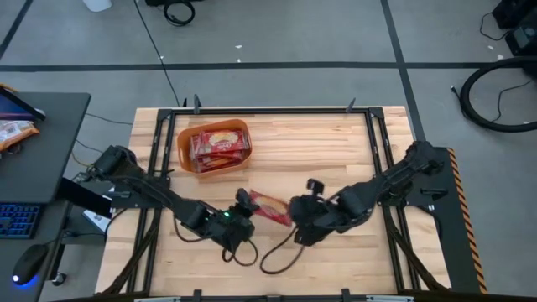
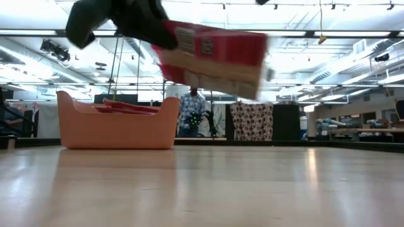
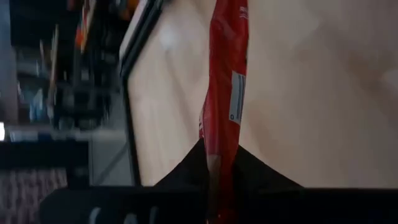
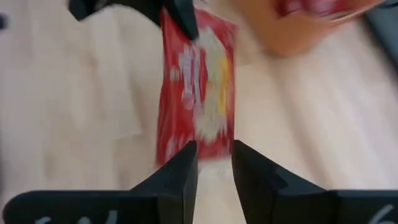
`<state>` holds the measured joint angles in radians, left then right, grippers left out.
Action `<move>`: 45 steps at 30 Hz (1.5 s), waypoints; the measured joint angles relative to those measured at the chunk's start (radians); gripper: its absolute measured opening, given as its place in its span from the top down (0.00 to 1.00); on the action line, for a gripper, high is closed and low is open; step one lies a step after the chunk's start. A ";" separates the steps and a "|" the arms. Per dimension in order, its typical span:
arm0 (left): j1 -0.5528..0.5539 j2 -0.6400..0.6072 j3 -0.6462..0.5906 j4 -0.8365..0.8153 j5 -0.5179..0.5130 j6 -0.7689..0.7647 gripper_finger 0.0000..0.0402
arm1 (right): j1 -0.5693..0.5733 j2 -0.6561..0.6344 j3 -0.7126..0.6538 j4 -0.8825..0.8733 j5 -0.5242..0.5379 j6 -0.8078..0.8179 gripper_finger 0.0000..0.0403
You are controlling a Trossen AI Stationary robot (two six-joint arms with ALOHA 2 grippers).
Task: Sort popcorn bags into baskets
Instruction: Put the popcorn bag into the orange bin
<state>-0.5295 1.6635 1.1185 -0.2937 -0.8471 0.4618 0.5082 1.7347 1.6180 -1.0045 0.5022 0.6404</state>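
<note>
One red popcorn bag (image 1: pixel 270 210) with a cream oval is in the air over the table's near middle. My left gripper (image 1: pixel 245 204) is shut on its left end. My right gripper (image 1: pixel 298 216) is open just right of the bag. In the right wrist view its fingertips (image 4: pixel 214 163) stand at the bag's near end (image 4: pixel 199 146); I cannot tell whether they touch it. The orange basket (image 1: pixel 186 134) stands at the far left, and several red bags (image 1: pixel 220 147) lie in it. My left gripper pinches the popcorn bag between its two fingers at one short end (image 3: pixel 214 163), coming at a downward slant from the table's left. The bag (image 2: pixel 214 53) is lifted clear of the table. It stretches away from the fingers toward the right, tilted a little.
Black cables (image 1: pixel 268 256) hang in loops from both grippers, over the table. Bare wood (image 1: pixel 336 143) lies right of the basket. A black frame (image 1: pixel 373 143) edges the table. A person (image 2: pixel 191 110) stands far off in the room behind.
</note>
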 joint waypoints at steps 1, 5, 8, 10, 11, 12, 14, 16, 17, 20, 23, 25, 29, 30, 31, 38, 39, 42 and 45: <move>0.002 -0.023 0.000 -0.052 -0.013 -0.040 0.91 | 0.012 -0.014 0.000 -0.025 0.042 0.018 0.74; 0.010 -0.110 0.000 -0.224 -0.119 -0.182 0.91 | 0.055 -0.048 0.000 -0.103 0.171 0.080 0.74; 0.003 -0.168 0.000 -0.292 -0.194 -0.239 0.91 | 0.078 -0.050 0.000 -0.143 0.206 0.121 0.74; 0.001 -0.199 0.000 -0.329 -0.232 -0.268 0.91 | 0.088 -0.048 -0.002 -0.152 0.213 0.144 0.74; 0.001 -0.212 0.000 -0.358 -0.249 -0.288 0.91 | 0.092 -0.048 -0.005 -0.155 0.214 0.150 0.74; 0.004 -0.225 0.000 -0.400 -0.265 -0.314 0.91 | 0.094 -0.045 -0.011 -0.155 0.214 0.154 0.74; 0.019 -0.240 0.000 -0.488 -0.299 -0.388 0.92 | 0.097 -0.040 -0.025 -0.152 0.214 0.163 0.74; 0.040 -0.241 0.001 -0.597 -0.330 -0.480 0.93 | 0.099 -0.040 -0.045 -0.149 0.214 0.174 0.75; 0.048 -0.241 0.001 -0.663 -0.345 -0.533 0.93 | 0.099 -0.040 -0.053 -0.148 0.214 0.178 0.74; 0.069 -0.241 0.000 -0.857 -0.406 -0.720 0.93 | 0.099 -0.040 -0.076 -0.149 0.213 0.190 0.74; 0.102 -0.240 0.000 -1.028 -0.424 -0.903 0.91 | 0.099 -0.040 -0.091 -0.149 0.213 0.195 0.75; 0.127 -0.240 0.000 -1.117 -0.429 -0.989 0.91 | 0.099 -0.040 -0.097 -0.148 0.213 0.195 0.74; 0.170 -0.241 -0.039 -1.140 -0.433 -0.994 0.91 | 0.099 -0.040 -0.102 -0.142 0.213 0.195 0.75; 0.181 -0.240 -0.062 -1.120 -0.429 -0.967 0.91 | 0.099 -0.040 -0.102 -0.140 0.213 0.195 0.74; 0.192 -0.239 -0.090 -1.101 -0.426 -0.935 0.91 | 0.099 -0.040 -0.102 -0.138 0.213 0.195 0.74; 0.271 -0.239 -0.272 -0.880 -0.375 -0.685 0.91 | 0.099 -0.040 -0.102 -0.134 0.213 0.190 0.74; 0.283 -0.239 -0.289 -0.848 -0.363 -0.653 0.91 | 0.099 -0.040 -0.102 -0.134 0.214 0.188 0.74; 0.329 -0.239 -0.329 -0.755 -0.352 -0.567 0.90 | 0.092 -0.040 -0.102 -0.131 0.225 0.172 0.75; 0.395 -0.239 -0.350 -0.673 -0.351 -0.506 0.90 | 0.084 -0.040 -0.102 -0.119 0.230 0.169 0.74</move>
<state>-0.1344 1.4242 0.7680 -0.9671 -1.1983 -0.0438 0.5917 1.6951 1.5159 -1.1231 0.7320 0.8089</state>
